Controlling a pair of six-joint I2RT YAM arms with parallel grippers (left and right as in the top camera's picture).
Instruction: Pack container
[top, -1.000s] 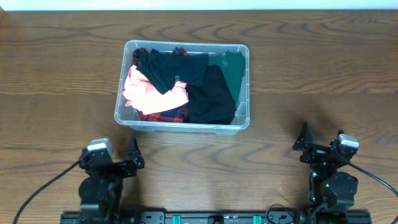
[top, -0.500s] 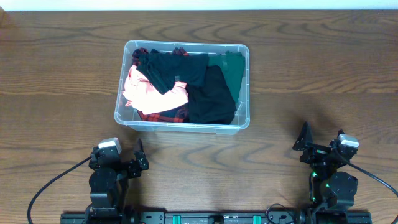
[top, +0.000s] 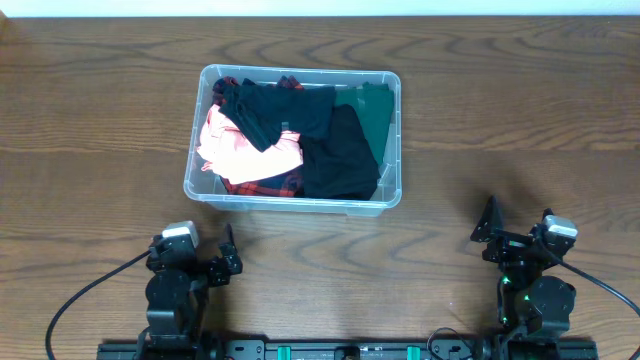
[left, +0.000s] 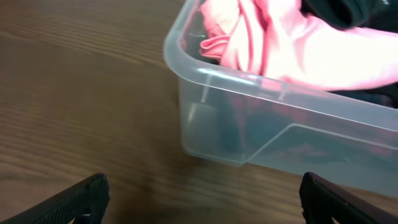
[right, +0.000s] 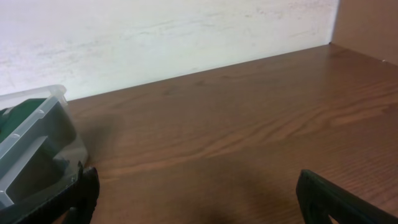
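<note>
The container (top: 292, 205) is a clear plastic bin on the wooden table, holding a pink garment (top: 235, 150), black clothes (top: 325, 145), a green piece (top: 373, 112) and red plaid cloth (top: 262, 186). My left gripper (top: 203, 258) hovers near the front edge, below the bin's left corner, open and holding nothing. In the left wrist view the left gripper (left: 202, 200) faces the container (left: 249, 124) corner and the pink garment (left: 292, 43). My right gripper (top: 517, 236) sits at the front right, open and holding nothing. In the right wrist view the right gripper (right: 199, 196) has the container (right: 34, 140) at its far left.
A white wall (right: 155, 37) runs behind the table's far edge. Black cables (top: 80, 300) trail from both wrists, and a mounting rail (top: 340, 350) lies along the front edge. Bare wood surrounds the bin on all sides.
My left arm has shifted a little to the right and settled near the front edge. The right arm and the clothes in the bin have not moved.
</note>
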